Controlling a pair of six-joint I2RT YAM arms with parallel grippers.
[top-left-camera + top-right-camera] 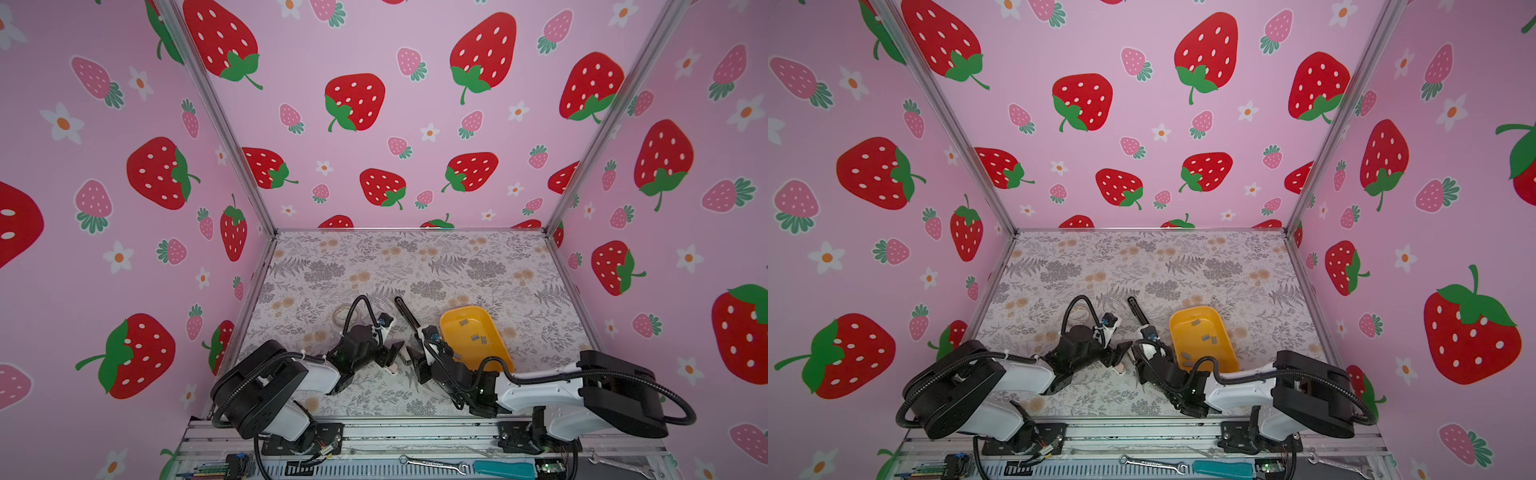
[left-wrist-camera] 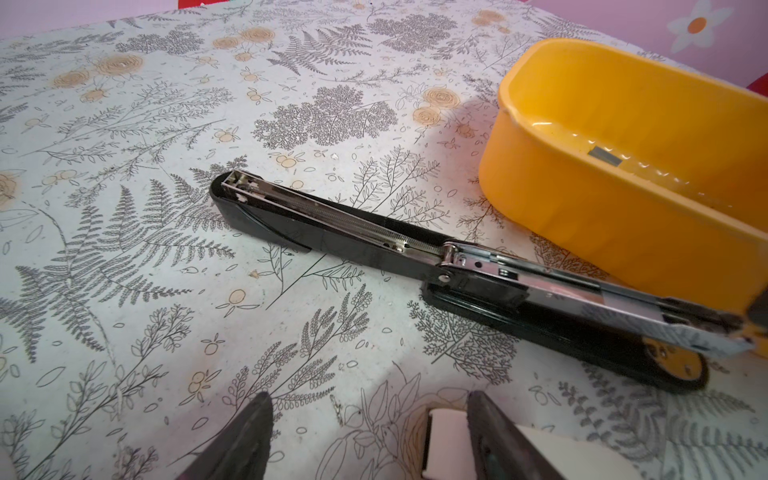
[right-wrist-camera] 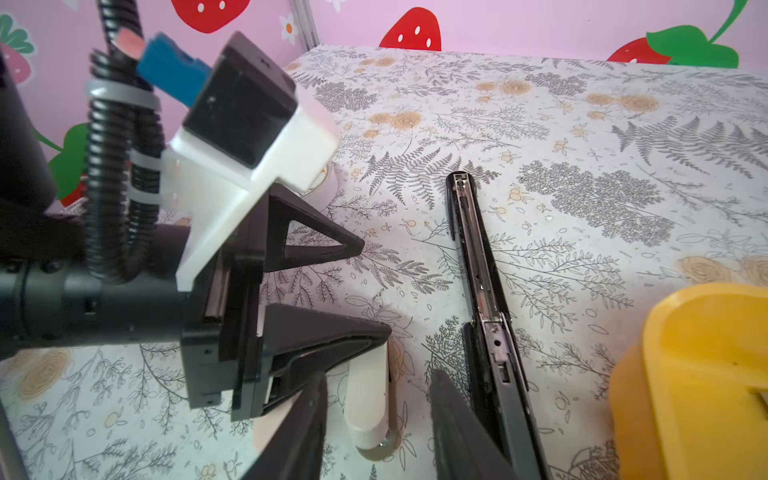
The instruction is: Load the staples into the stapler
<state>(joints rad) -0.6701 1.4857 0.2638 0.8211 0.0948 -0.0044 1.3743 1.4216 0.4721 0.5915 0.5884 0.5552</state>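
The black stapler [image 1: 407, 316] [image 2: 332, 224] [image 3: 478, 257] lies folded out flat on the floral table, its metal channel facing up. Several grey staples [image 1: 476, 337] [image 1: 1206, 338] lie in the yellow tray [image 1: 457, 336] [image 2: 582, 216] right of it; one staple [image 2: 604, 153] shows in the left wrist view. My left gripper [image 1: 397, 353] [image 2: 370, 415] is open, low over the table, one finger over a small white metal-tipped object [image 2: 446, 440] [image 3: 368, 399]. My right gripper [image 1: 411, 359] [image 3: 380, 415] faces it, open, its fingers either side of that object's end without gripping it.
A clear tape roll [image 1: 343, 316] sits behind the left wrist. The yellow tray [image 3: 685, 374] stands close beside the right arm. A wrench [image 1: 432, 463] and a teal-handled tool [image 1: 503, 469] rest on the front rail. Pink strawberry walls close in three sides.
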